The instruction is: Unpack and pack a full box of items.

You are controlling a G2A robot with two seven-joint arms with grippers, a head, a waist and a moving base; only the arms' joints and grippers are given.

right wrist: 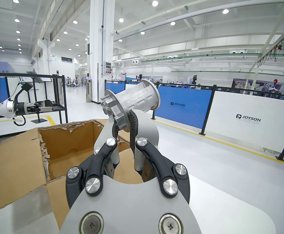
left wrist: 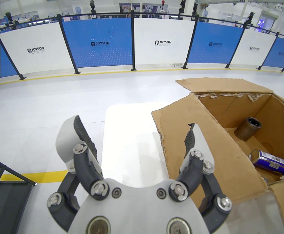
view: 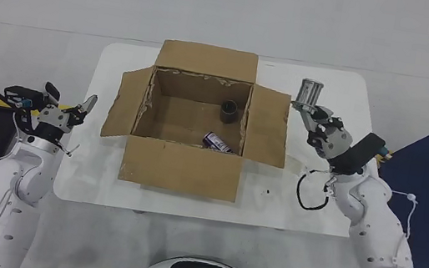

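Right gripper (right wrist: 124, 120) pinched narrow on just the end flange of the tilted metal part (right wrist: 135, 99), up near the table's (view: 270, 210) far right corner, beside the box's (view: 188, 169) right flap. Could pivot or slip from so thin a bite and drop onto flap or table. Left gripper (left wrist: 135, 124) wide, empty, at the left edge; contact behind the flange hard to judge, blue can (left wrist: 267, 161) cut off, near box floor hidden.

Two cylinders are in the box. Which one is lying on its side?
The blue-labelled can, near the wall of the box closest to the robot. The dark metal sleeve stands upright, open end up.
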